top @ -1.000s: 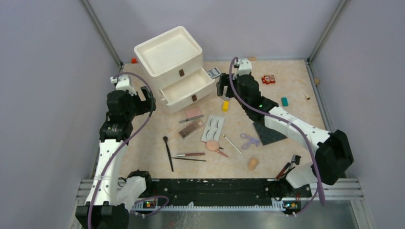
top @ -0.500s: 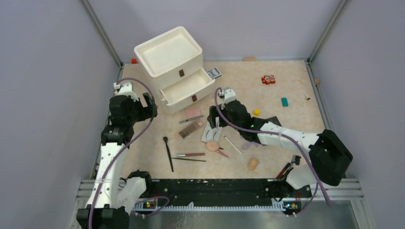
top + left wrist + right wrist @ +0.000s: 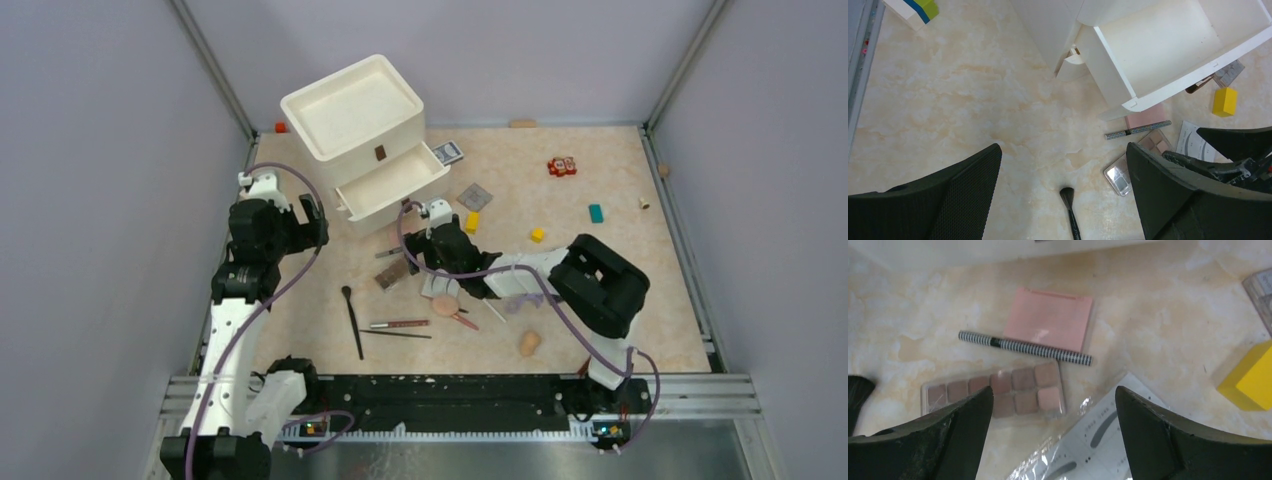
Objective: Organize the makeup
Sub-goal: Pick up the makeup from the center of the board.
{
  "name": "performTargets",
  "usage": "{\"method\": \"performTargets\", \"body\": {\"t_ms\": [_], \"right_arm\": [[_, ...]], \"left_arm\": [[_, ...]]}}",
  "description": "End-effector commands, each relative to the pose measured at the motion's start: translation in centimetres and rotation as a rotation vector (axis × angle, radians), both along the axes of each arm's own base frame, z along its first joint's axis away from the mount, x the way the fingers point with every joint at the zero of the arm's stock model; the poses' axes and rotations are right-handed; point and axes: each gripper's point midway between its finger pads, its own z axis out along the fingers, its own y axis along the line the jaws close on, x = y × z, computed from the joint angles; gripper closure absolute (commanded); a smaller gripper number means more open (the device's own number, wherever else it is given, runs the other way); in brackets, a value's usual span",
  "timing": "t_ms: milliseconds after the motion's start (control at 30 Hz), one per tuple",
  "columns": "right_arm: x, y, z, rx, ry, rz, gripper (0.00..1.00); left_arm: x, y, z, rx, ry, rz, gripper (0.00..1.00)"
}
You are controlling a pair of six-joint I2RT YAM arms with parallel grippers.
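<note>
Table (image 3: 620, 170) holds drawers (image 3: 355, 110), yellow block (image 3: 472, 221), teal block (image 3: 596, 213), perhaps red toys (image 3: 562, 167).

Pink compact (image 3: 1048, 320) flat, closed. Striped pencil (image 3: 1025, 347) lying across its edge. Brown eyeshadow palette (image 3: 993, 390) face up, just beside. White eyelash card (image 3: 1098, 445) near. Peach puff (image 3: 445, 304) partly hidden, seemingly touching card. Black brush (image 3: 352, 320), two pencils (image 3: 400, 324), peach sponge (image 3: 529, 343) apart.

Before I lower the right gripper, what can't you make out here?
Pink compact: top view, mostly hidden under the right gripper.
False-eyelash card: right wrist view, cut by the bottom edge and fingers; top view, mostly under the right arm.
Black brush: left wrist view, handle cut by the bottom edge.
Upper drawer: closed, contents unseen.
</note>
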Motion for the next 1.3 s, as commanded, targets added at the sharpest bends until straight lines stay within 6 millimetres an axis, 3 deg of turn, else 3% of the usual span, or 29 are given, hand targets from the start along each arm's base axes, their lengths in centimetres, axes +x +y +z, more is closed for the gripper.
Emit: {"method": "performTargets", "body": {"t_ms": [0, 267, 600, 867, 1267], "right_arm": [[3.3, 2.9, 4.9, 0.137, -0.152, -0.062, 0.1], [5.6, 4.4, 3.8, 0.118, -0.157, -0.117, 0.09], [6.6, 6.2, 1.2, 0.104, -0.135, -0.105, 0.09], [6.7, 7.0, -0.3, 0.086, -0.109, -0.091, 0.09], [5.9, 6.1, -3.9, -0.073, -0.061, -0.112, 0.09]], "left_arm": [[0.6, 0.0, 1.1, 0.007, -0.046, -0.009, 0.01], [0.5, 0.0, 1.3, 0.007, -0.051, -0.01, 0.01], [0.6, -0.2, 1.3, 0.002, -0.05, -0.019, 0.01], [0.6, -0.2, 1.4, 0.002, -0.054, -0.02, 0.01], [0.6, -0.1, 1.5, 0.005, -0.058, -0.014, 0.01]]}}
